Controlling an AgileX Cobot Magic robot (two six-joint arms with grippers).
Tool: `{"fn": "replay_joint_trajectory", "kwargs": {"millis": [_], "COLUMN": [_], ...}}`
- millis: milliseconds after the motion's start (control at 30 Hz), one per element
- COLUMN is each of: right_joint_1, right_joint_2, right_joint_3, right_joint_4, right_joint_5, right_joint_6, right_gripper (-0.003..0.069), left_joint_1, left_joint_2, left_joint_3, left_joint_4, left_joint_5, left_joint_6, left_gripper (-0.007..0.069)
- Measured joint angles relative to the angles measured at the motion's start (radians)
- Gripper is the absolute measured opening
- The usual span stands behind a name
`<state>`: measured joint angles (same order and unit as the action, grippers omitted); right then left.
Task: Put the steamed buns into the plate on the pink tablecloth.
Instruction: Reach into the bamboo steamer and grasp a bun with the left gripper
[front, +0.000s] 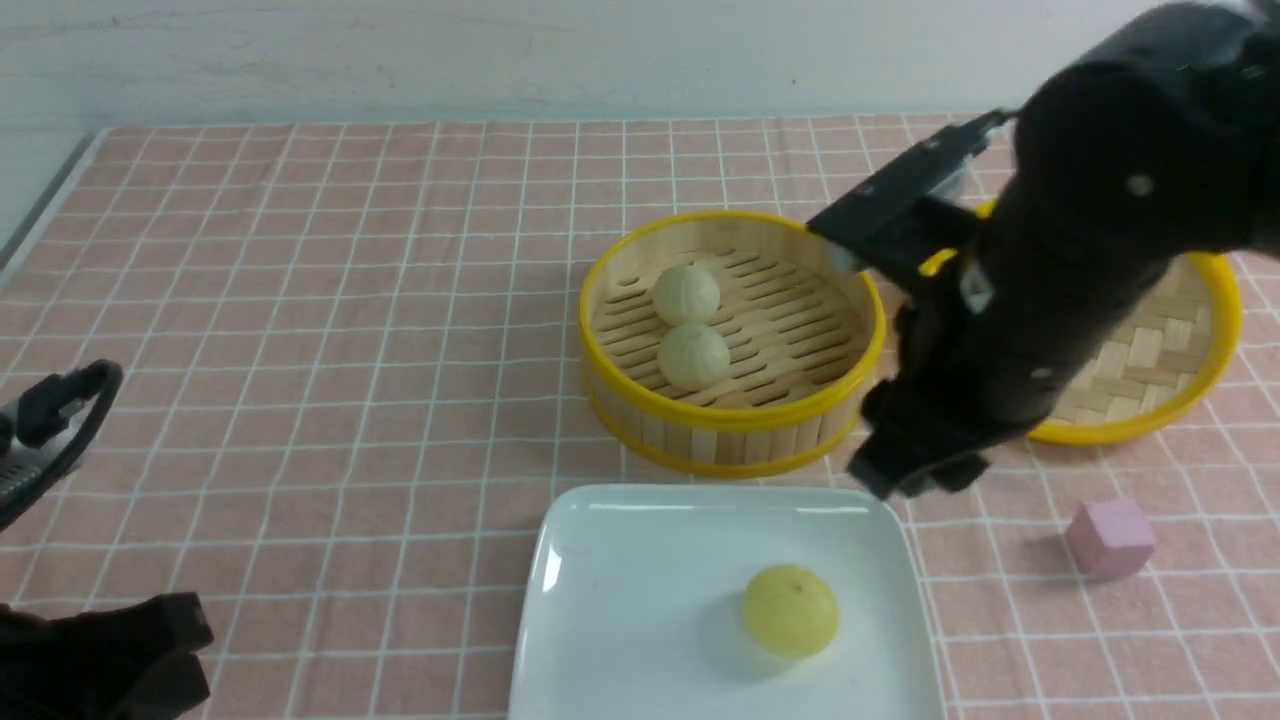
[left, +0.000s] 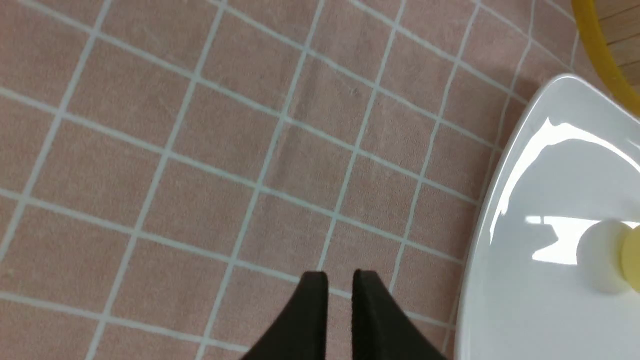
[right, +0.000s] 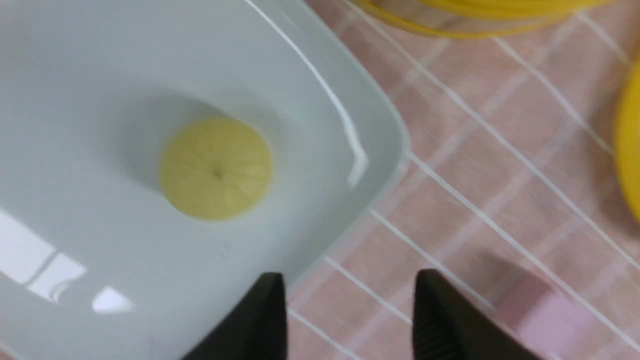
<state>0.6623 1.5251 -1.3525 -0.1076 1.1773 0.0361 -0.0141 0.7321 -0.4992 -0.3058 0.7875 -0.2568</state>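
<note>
A pink tablecloth with a grid of thin white lines (front: 300, 300) covers the whole table below a pale wall. From the front we see two pale beige-white steamed buns (front: 686, 293) touching each other inside the round yellow-rimmed bamboo steamer (front: 735, 425), so they are not yet moved. The yellow steamed bun (front: 790, 610) sits on the large glossy white square plate (front: 620, 600). The right claw (front: 915, 480) hangs between steamer and plate, probably clear of the bun so it can draw back to the right. The woven lid (front: 1150, 380) and a small pink cube (front: 1110, 538) lie to the right.

In the left wrist view, the left claw (left: 340, 280) hovers over bare cloth beside the plate, tips a slit apart and grasping nothing. We judge it parked out of the way.

In the right wrist view, that claw is released, spread wide and empty over the plate's corner.
</note>
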Motion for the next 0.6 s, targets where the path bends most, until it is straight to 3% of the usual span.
{"fn": "replay_joint_trajectory", "kwargs": {"millis": [67, 100, 133, 267, 367, 400, 433, 533, 600], "right_joint_1": [0.000, 0.000, 0.000, 0.000, 0.000, 0.000, 0.000, 0.000, 0.000], "right_joint_2": [-0.095, -0.105, -0.204, -0.407, -0.552, -0.615, -0.615, -0.709, -0.723], "right_joint_3": [0.033, 0.044, 0.090, 0.274, 0.439, 0.524, 0.535, 0.684, 0.697], "right_joint_4": [-0.068, -0.073, -0.094, -0.093, -0.091, -0.091, -0.091, -0.091, -0.090], "right_joint_5": [0.029, 0.031, 0.037, 0.036, -0.064, -0.139, -0.150, -0.284, -0.313], "right_joint_6": [0.047, 0.057, 0.094, 0.170, 0.191, 0.197, 0.197, 0.201, 0.202], "right_gripper": [0.0127, 0.0111, 0.0023, -0.0013, -0.0013, -0.0013, -0.0013, -0.0012, -0.0010], "left_joint_1": [0.000, 0.000, 0.000, 0.000, 0.000, -0.013, -0.013, -0.128, -0.191], "left_joint_2": [0.009, 0.011, 0.035, 0.129, 0.221, 0.289, 0.289, 0.477, 0.560], "left_joint_3": [-0.002, -0.004, -0.022, -0.108, -0.191, -0.248, -0.248, -0.400, -0.459], "left_joint_4": [-0.001, -0.001, -0.010, -0.100, -0.229, -0.316, -0.316, -0.427, -0.433], "left_joint_5": [-0.023, -0.023, -0.028, -0.027, -0.011, 0.010, 0.010, 0.026, 0.024], "left_joint_6": [0.013, 0.014, 0.025, 0.121, 0.239, 0.337, 0.337, 0.481, 0.491], "left_gripper": [0.0092, 0.0092, 0.0060, 0.0004, 0.0001, 0.0001, 0.0001, 0.0001, 0.0004]}}
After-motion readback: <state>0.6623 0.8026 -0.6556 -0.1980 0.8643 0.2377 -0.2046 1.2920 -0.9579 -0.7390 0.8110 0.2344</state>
